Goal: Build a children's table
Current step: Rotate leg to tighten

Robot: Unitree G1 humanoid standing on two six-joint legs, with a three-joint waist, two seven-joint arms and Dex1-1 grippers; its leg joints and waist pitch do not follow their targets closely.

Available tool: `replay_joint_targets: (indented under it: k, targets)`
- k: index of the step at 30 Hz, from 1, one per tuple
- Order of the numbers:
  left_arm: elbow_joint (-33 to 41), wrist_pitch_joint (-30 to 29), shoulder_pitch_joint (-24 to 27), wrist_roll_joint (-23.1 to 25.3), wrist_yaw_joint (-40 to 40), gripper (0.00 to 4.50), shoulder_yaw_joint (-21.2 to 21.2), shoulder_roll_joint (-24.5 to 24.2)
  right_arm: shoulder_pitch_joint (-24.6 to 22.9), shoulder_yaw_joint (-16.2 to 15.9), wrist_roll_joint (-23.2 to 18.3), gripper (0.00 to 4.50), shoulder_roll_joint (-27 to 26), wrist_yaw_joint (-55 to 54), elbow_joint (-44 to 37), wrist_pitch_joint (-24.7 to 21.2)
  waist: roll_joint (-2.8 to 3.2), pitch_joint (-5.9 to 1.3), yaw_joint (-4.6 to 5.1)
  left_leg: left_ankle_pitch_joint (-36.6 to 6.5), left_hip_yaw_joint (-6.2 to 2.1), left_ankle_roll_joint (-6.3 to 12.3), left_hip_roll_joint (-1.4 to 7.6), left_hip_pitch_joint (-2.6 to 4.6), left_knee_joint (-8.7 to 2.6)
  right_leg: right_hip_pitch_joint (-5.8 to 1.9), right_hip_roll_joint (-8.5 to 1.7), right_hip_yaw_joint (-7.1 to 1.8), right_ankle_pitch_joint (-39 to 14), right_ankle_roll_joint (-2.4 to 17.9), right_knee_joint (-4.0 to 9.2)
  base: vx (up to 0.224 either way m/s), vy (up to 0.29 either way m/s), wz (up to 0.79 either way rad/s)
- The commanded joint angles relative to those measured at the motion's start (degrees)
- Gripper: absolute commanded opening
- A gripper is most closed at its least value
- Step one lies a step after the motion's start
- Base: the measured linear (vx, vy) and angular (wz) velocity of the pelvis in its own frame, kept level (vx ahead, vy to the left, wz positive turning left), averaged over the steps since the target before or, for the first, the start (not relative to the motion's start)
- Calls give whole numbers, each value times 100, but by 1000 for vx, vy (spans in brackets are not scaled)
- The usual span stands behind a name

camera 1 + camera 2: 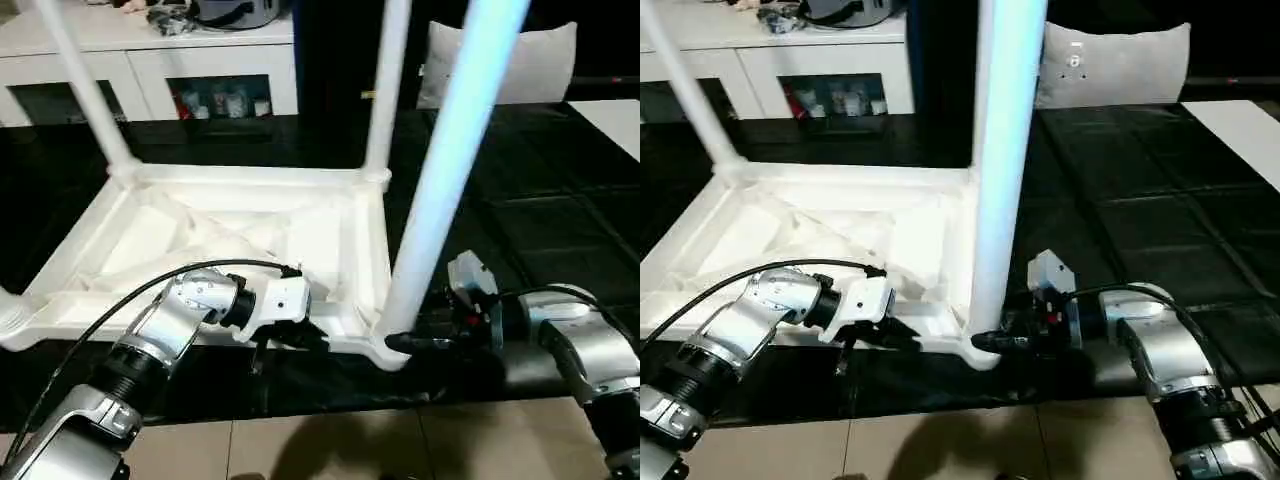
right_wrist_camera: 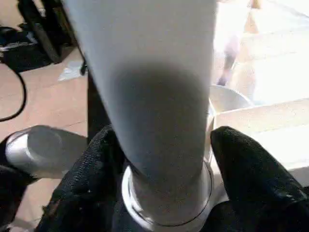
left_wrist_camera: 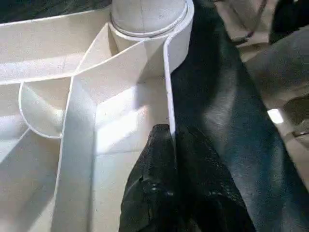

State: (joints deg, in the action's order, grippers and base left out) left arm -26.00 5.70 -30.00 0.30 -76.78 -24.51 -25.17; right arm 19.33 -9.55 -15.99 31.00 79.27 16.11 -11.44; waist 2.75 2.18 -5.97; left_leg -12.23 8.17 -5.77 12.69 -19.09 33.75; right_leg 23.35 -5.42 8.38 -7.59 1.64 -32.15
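The children's table (image 1: 250, 230) lies upside down on the black-covered table (image 1: 520, 200), its ribbed white plastic underside facing up and its near rim just back from the black surface's front edge, beyond which tan floor tiles (image 1: 330, 440) show. At that near rim the left pincer (image 1: 300, 335) is clenched on the thin upright wall of the top, one black textured finger (image 3: 149, 179) on either side of it, a little way along from the near right corner socket. In that round socket stands a long, smooth, tapered leg (image 1: 440, 180), and the right pincer (image 1: 405, 343) reaches in at its base with a finger (image 2: 251, 174) on each side of the collar; whether the fingers press the leg or stand just clear I cannot tell. Farther back, two more round legs (image 1: 385, 90) rise from the far corners. Behind the upturned top stands a white cabinet (image 1: 150, 60) with glass doors, and a pale grey cushion (image 1: 500, 60) lies off to its right.
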Motion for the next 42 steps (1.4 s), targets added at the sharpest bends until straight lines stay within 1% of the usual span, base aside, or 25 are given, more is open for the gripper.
replay_joint_targets:
  k: [1,3,9,15,18,19,20,22,23,24,25,27,28,30,31,32,33,34,35,36,37,38,39,41,42]
  targets:
    - [162,151,10,73,-204,0,-168,-33,118,-59,-79,277,7,146,-17,-75,-100,-372,7,-793,125,499,34,-90,-367,-385,-267,-291,-2109,743,330,0,0,0]
    - [133,183,5,72,-215,0,-163,-36,110,-90,-138,270,22,242,-49,-136,-106,-376,-3,-786,129,495,33,-88,-364,-387,-267,-290,-2094,730,327,0,0,0]
    - [61,185,-12,48,-238,0,-137,-42,-3,-115,-240,206,57,371,-174,-263,-107,-378,-33,-736,133,459,30,-87,-363,-388,-261,-292,-2107,688,331,0,0,0]
    - [6,82,-19,-21,-174,0,-79,10,-251,-52,-331,198,51,291,-416,-417,-104,-377,-47,-778,134,439,22,-89,-363,-390,-259,-282,-2211,623,349,0,0,0]
    - [-8,-66,-41,-88,-84,0,-3,93,-287,91,-297,198,-127,-223,-386,-526,-104,-357,-40,-863,135,379,2,-87,-371,-384,-261,-264,-2468,514,394,0,0,0]
    - [48,-291,-77,-154,18,0,57,176,-262,183,-167,198,-350,-828,-358,-653,-111,-354,-24,-881,138,362,0,-87,-372,-383,-254,-262,-2515,481,404,0,0,0]
    - [72,-378,-101,-145,92,0,71,209,-247,217,-118,198,-450,-1060,-347,-691,-42,-345,-17,-933,125,296,-13,-68,-373,-366,-257,-246,-2646,436,420,0,0,0]
    - [91,-497,-152,-115,248,0,94,284,-210,262,-14,198,-629,-1473,-307,-753,-79,-329,53,-1079,120,214,-43,-63,-373,-361,-242,-202,-2911,299,486,0,0,0]
    - [104,-836,-253,-53,613,0,155,477,-127,337,147,198,-955,-2204,-214,-971,-77,-316,120,-1154,111,159,-51,-68,-381,-361,-232,-190,-3013,241,494,0,0,0]
    - [104,-836,-253,-53,613,0,155,477,-127,337,147,198,-955,-2204,-214,-971,-72,-304,170,-1314,103,138,-74,-47,-362,-345,-228,-144,-3217,157,548,0,0,0]
    - [92,-994,-318,-15,862,0,192,630,-66,396,215,197,-1174,-2658,-140,-1150,-70,-307,201,-1366,94,140,-81,-53,-359,-355,-235,-131,-3274,124,558,0,0,0]
    - [70,-1230,-415,54,1262,0,242,893,44,499,415,197,-1583,-3564,5,-1382,-68,-295,336,-1510,77,128,-99,-64,-346,-348,-224,-81,-3368,49,600,0,0,0]
    - [69,-1234,-417,56,1270,0,243,898,46,501,418,196,-1589,-3578,8,-1384,-62,-292,373,-1539,80,126,-107,-62,-336,-341,-224,-67,-3396,27,617,0,0,0]
    - [-62,-1487,-585,191,1940,0,341,1319,186,653,639,196,-2024,-4555,245,-1403,-60,-298,494,-1601,74,160,-129,-66,-308,-339,-223,-5,-3462,-50,664,0,0,0]
    - [-178,-1563,-680,260,2321,0,391,1539,313,793,713,196,-2267,-5129,465,-1365,-56,-293,512,-1605,75,151,-129,-53,-300,-322,-220,3,-3495,-69,685,0,0,0]
    - [-257,-1572,-732,309,2530,0,407,1651,403,886,733,196,-2400,-5448,626,-1300,-37,-290,538,-1671,84,158,-133,-17,-287,-288,-216,24,-3542,-60,713,0,0,0]
    - [-305,-1554,-762,359,2655,0,403,1716,461,946,749,196,-2485,-5648,730,-1237,-31,-324,601,-1651,41,191,-116,-81,-315,-389,-235,46,-3300,-50,684,0,0,0]
    - [-396,-1485,-816,476,2880,0,379,1834,568,1039,792,196,-2634,-5992,921,-1085,-17,-321,609,-1640,33,223,-99,-99,-328,-391,-244,37,-3237,-44,685,0,0,0]
    - [-416,-1469,-832,531,2956,0,368,1876,601,1066,825,196,-2689,-6112,966,-1045,-8,-338,624,-1606,43,243,-93,-69,-323,-360,-253,12,-3080,43,683,0,0,0]
    - [-454,-1454,-851,587,3072,0,363,1924,609,1027,862,231,-2726,-6105,976,-950,-27,-351,631,-1547,41,259,-87,-83,-332,-374,-257,-8,-2941,117,652,0,0,0]
    - [-516,-1357,-872,673,3182,0,342,1950,593,987,928,265,-2763,-6096,957,-838,-31,-355,614,-1423,41,293,-66,-110,-353,-393,-269,-53,-2698,250,600,0,0,0]
    - [-533,-1319,-874,699,3180,0,329,1933,575,986,930,265,-2767,-6073,941,-820,-39,-358,608,-1363,46,317,-61,-121,-356,-392,-272,-78,-2585,308,580,0,0,0]
    - [-539,-1291,-872,717,3158,0,316,1908,557,995,922,265,-2767,-6057,924,-823,-49,-378,577,-1121,55,382,-52,-136,-361,-411,-278,-142,-2232,509,496,0,0,0]
    - [-608,-1134,-877,792,3065,0,309,1771,435,988,1007,275,-2667,-6012,771,-706,-54,-385,503,-929,70,416,-37,-134,-354,-401,-283,-193,-1992,654,444,0,0,0]
    - [-647,-1046,-884,819,3028,0,303,1712,392,989,1065,304,-2608,-6029,739,-646,-57,-394,483,-851,76,429,-38,-136,-352,-412,-283,-207,-1895,687,423,0,0,0]
